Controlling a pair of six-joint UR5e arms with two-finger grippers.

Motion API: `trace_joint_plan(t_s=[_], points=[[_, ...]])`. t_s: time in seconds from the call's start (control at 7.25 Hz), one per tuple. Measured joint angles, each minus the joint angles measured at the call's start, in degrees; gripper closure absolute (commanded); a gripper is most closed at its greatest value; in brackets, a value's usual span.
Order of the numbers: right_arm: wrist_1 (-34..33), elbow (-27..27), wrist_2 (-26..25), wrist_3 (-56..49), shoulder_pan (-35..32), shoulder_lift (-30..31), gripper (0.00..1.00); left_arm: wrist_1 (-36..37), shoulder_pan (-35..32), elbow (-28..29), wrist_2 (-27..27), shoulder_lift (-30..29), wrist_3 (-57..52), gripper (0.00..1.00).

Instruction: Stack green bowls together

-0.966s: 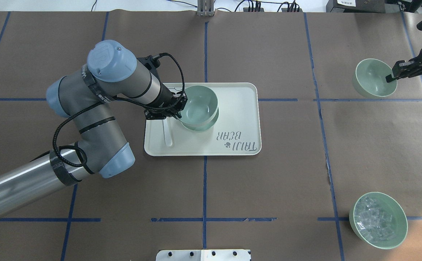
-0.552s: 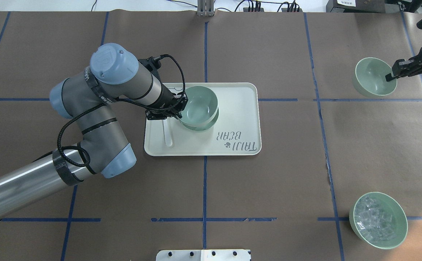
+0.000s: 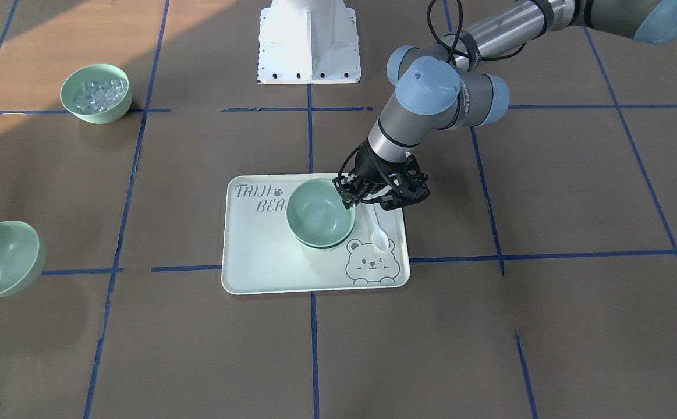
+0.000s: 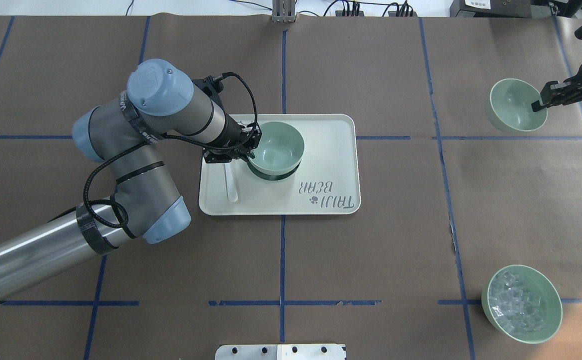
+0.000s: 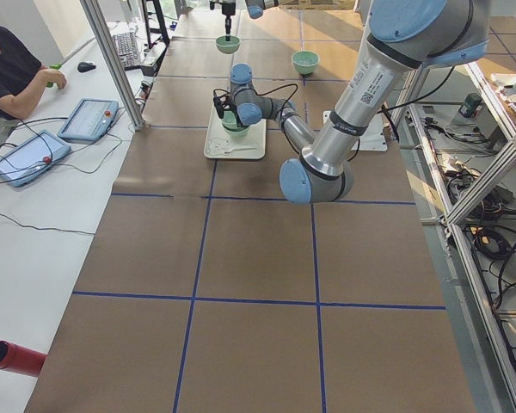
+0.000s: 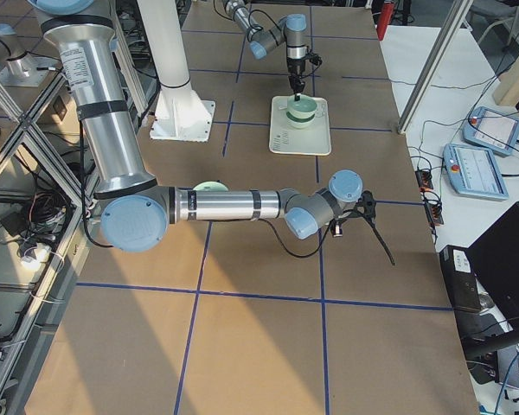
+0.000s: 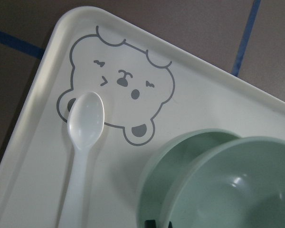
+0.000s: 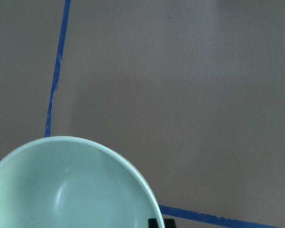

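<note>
Two pale green bowls are on the cream tray (image 4: 333, 150). My left gripper (image 4: 249, 150) is opening at the near rim of the upper bowl (image 4: 275, 146) and lets go of it inside the lower bowl (image 4: 272, 174). In the front view the upper bowl (image 3: 319, 212) sits in the lower bowl (image 3: 325, 244). In the left wrist view the upper bowl (image 7: 247, 185) sits slightly off-centre in the lower bowl (image 7: 173, 161). My right gripper (image 4: 539, 105) is shut on the rim of the third green bowl (image 4: 513, 106) at the far right, holding it tilted; it also shows in the right wrist view (image 8: 71, 185).
A white plastic spoon (image 4: 230, 182) lies on the tray beside the bowls. A green bowl of clear ice-like cubes (image 4: 521, 304) stands at the near right. The robot's white base plate (image 4: 280, 352) is at the near edge.
My left gripper has lowered the upper bowl into the bowl on the tray. My right gripper has shifted slightly with its bowl.
</note>
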State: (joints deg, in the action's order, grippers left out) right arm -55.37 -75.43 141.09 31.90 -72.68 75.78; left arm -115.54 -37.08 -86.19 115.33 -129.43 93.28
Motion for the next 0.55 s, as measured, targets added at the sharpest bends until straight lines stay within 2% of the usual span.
trace_joint_plan(t_s=[0.55], points=[[-0.15,-0.24,1.88,3.20,0.01,-3.28,1.00,-0.18,-2.86,-0.64,0.29,0.41,-2.10,0.00]])
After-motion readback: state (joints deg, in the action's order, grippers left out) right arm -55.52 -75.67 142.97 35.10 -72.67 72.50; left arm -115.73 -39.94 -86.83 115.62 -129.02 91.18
